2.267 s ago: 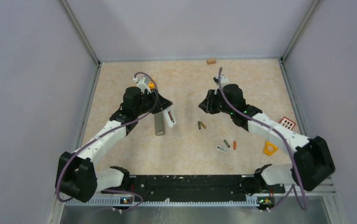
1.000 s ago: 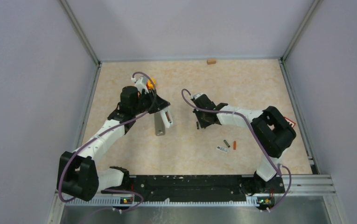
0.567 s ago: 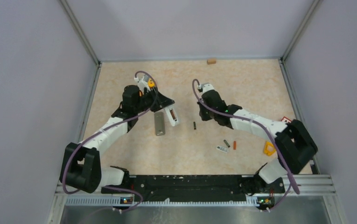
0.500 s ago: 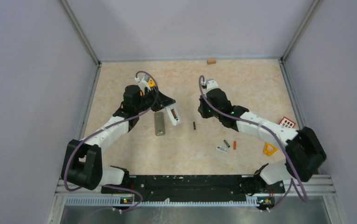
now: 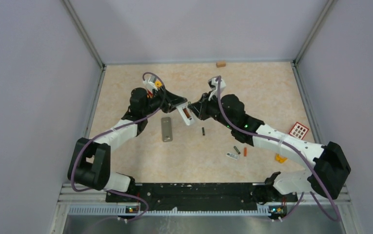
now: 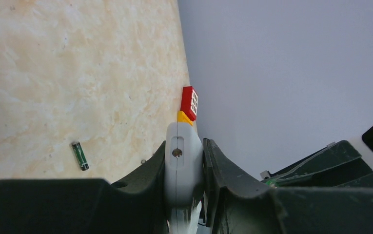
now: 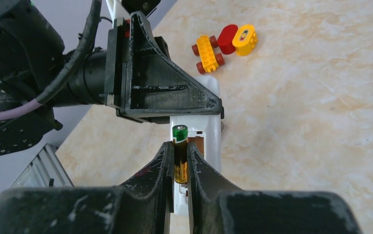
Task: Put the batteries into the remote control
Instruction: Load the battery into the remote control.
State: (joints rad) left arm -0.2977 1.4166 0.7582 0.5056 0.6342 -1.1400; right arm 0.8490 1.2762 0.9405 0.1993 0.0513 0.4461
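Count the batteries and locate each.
4. The held battery is in the right end effector at the remote; a lone dark battery lies loose nearby; a second dark battery and an orange battery lie side by side further right. Another may hide inside the remote.

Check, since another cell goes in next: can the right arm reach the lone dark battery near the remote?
Probably, once free: the dark battery lies uncovered near the right gripper, which is shut on another battery at the remote.

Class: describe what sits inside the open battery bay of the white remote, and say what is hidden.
The right claw holds a green-tipped battery at the remote's bay; an orange-brown strip shows beside it. Its fingers cover the bay's lower end, so seating cannot be judged.
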